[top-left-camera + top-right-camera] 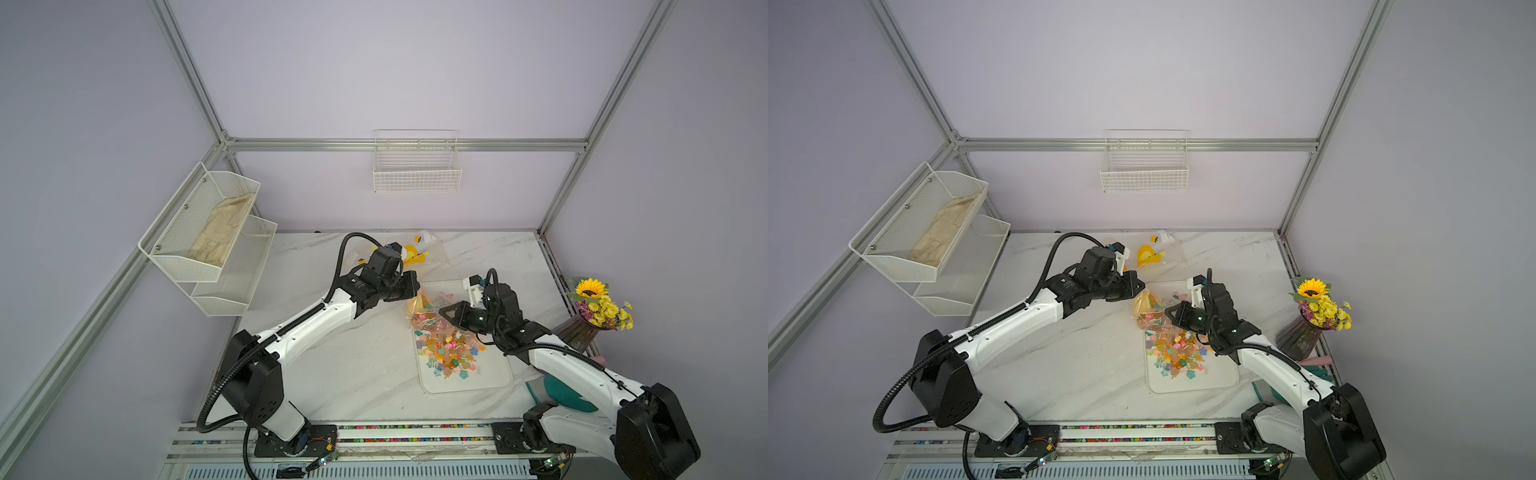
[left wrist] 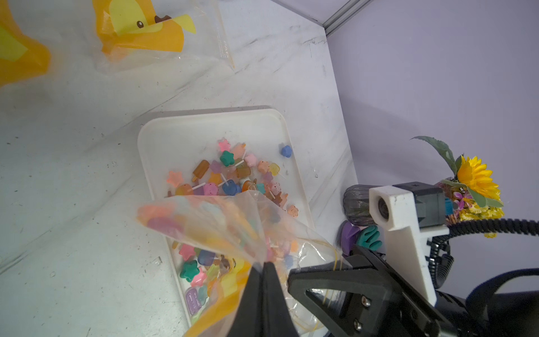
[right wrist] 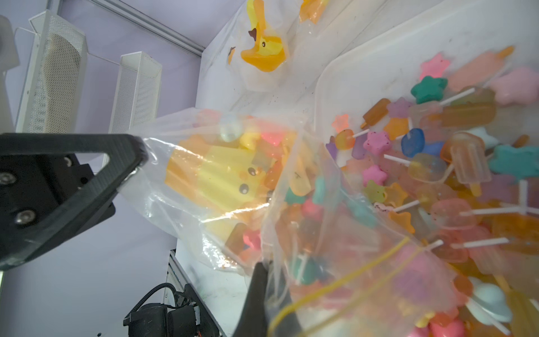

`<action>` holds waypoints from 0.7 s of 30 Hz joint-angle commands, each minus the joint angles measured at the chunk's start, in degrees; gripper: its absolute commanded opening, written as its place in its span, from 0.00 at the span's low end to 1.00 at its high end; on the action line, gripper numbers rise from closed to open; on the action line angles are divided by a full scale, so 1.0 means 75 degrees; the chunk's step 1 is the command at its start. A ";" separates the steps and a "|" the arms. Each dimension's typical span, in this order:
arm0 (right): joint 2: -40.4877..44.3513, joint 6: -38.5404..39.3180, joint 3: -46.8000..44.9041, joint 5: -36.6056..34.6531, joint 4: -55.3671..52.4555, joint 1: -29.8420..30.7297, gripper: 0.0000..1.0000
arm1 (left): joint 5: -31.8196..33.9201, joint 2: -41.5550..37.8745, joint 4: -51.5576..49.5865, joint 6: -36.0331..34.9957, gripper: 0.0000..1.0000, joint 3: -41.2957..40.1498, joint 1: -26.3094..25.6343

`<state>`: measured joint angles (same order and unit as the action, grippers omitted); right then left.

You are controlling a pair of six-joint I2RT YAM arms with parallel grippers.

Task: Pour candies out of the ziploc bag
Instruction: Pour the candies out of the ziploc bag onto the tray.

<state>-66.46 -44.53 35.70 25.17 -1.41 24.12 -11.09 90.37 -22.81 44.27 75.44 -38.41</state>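
The clear ziploc bag (image 1: 424,309) (image 1: 1148,309), printed with an orange-yellow duck, hangs tilted over the far end of a white tray (image 1: 465,384) (image 1: 1192,384). My left gripper (image 1: 415,293) (image 2: 264,264) is shut on one part of the bag's film (image 2: 210,221). My right gripper (image 1: 441,311) (image 3: 269,265) is shut on another part of the film (image 3: 227,175), close beside the left. Many coloured candies (image 1: 451,353) (image 1: 1179,353) (image 2: 233,172) (image 3: 423,146) lie heaped on the tray. Others still show inside the bag.
More duck-print bags (image 1: 419,253) lie at the back of the marble table. A dark vase with yellow flowers (image 1: 598,307) stands at the right edge, with a teal object (image 1: 569,395) under the right arm. A mesh shelf (image 1: 208,237) and a wire basket (image 1: 417,166) hang on the walls.
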 commanded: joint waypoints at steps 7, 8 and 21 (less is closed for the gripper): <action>0.0369 -0.0015 -0.0347 0.0019 0.0024 -0.0122 0.00 | 0.0155 0.0190 0.0056 -0.0183 0.00 0.1178 -0.0215; 0.0387 -0.0019 -0.0363 0.0011 0.0023 -0.0129 0.00 | 0.0155 0.0214 0.0024 -0.0190 0.00 0.1211 -0.0239; 0.0516 -0.0033 -0.0556 -0.0165 -0.0011 -0.0239 0.00 | 0.0237 0.0346 -0.0376 -0.0383 0.00 0.1909 -0.0359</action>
<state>-64.12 -44.51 32.42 24.91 -1.43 22.83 -9.98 92.97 -27.88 42.87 83.59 -40.82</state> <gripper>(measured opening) 0.041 0.047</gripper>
